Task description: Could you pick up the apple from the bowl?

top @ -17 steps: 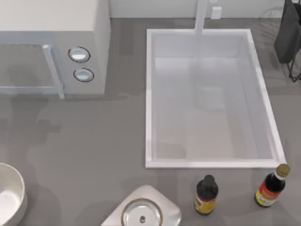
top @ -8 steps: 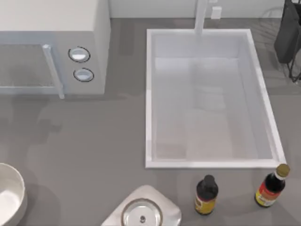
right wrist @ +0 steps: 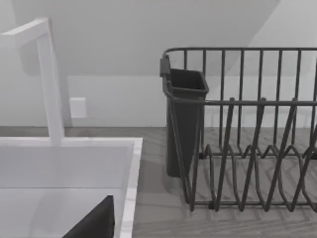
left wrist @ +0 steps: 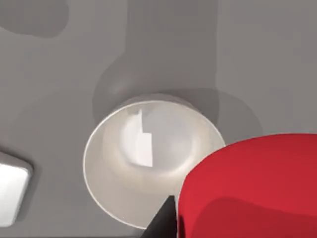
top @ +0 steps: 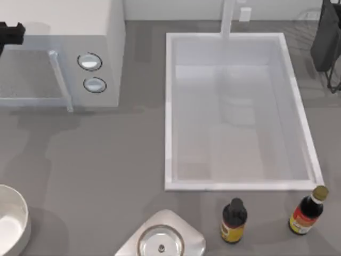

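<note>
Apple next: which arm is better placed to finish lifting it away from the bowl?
Left. Its wrist view shows the apple close up against a pincer finger, above the empty bowl. The right wrist faces the sink and dish rack.

Kitchen, rendered sim. Evidence: grey countertop [top: 106, 160] with a white inset sink [top: 237, 184] and faucet [top: 228, 18], microwave [top: 58, 53] with two dials at the top view's left, two sauce bottles [top: 233, 220] by the sink's near edge, dark wire dish rack [right wrist: 247, 134] with a utensil cup beside the sink.
</note>
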Controlling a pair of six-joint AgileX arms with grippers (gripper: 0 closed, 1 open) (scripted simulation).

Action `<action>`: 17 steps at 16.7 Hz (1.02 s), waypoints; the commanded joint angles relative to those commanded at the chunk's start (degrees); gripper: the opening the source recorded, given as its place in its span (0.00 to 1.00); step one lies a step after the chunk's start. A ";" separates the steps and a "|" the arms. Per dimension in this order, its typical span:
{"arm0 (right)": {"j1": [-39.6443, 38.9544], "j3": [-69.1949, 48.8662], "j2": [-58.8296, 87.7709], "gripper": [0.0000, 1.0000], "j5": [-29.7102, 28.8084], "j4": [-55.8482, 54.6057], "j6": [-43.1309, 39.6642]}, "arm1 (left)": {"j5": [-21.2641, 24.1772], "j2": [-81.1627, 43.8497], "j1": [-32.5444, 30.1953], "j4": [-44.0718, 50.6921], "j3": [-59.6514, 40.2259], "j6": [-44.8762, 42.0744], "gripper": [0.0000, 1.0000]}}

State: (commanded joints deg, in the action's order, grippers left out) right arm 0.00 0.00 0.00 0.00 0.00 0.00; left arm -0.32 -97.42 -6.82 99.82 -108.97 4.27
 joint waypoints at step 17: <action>0.00 0.00 0.00 1.00 0.00 0.00 0.00 | 0.65 -36.45 -17.70 -6.36 -28.22 18.46 0.00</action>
State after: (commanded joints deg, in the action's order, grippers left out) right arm 0.00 0.00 0.00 0.00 0.00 0.00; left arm 0.33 -133.87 -24.52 93.46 -137.19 22.73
